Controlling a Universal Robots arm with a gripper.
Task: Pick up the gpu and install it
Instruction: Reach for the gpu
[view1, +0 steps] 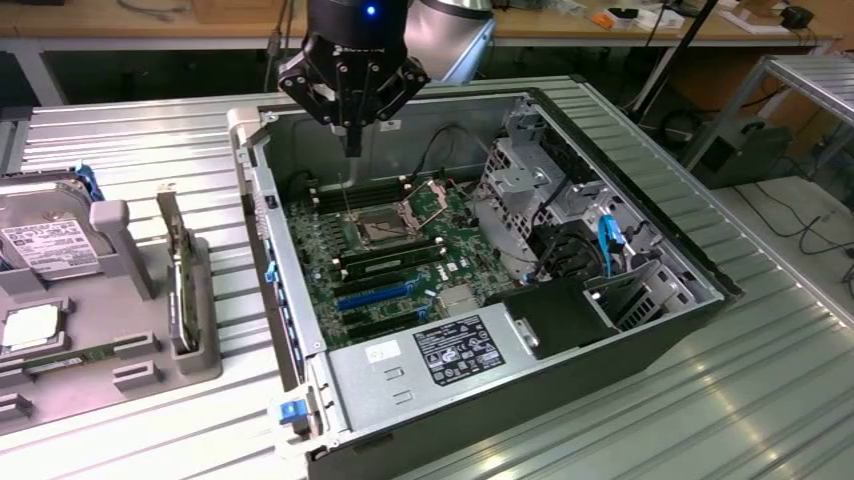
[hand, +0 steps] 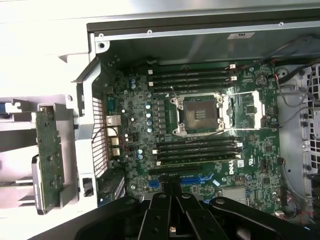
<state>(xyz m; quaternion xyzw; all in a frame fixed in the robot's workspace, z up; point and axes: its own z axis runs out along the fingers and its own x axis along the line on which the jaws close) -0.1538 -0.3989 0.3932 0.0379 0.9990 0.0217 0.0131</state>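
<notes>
Exterior view: the gripper (view1: 354, 148) hangs over the far part of an open computer case (view1: 627, 330), its two fingers pressed together and pointing straight down with nothing between them. Below it lies the green motherboard (view1: 400, 265) with its open processor socket (view1: 380, 230). The gpu (view1: 178, 280) is well apart from the gripper, outside the case on the exterior view's left, standing on its long edge in a grey holder (view1: 200, 360) on the slatted metal table (view1: 134, 140). A hard drive (view1: 54, 248) with a white label sits in the same holder, further to that side. Through the wrist view, the closed gripper (hand: 172, 197) hovers above the motherboard (hand: 200, 135) near the blue slots, and the gpu (hand: 47, 160) shows its green circuit-board back beside the case wall.
</notes>
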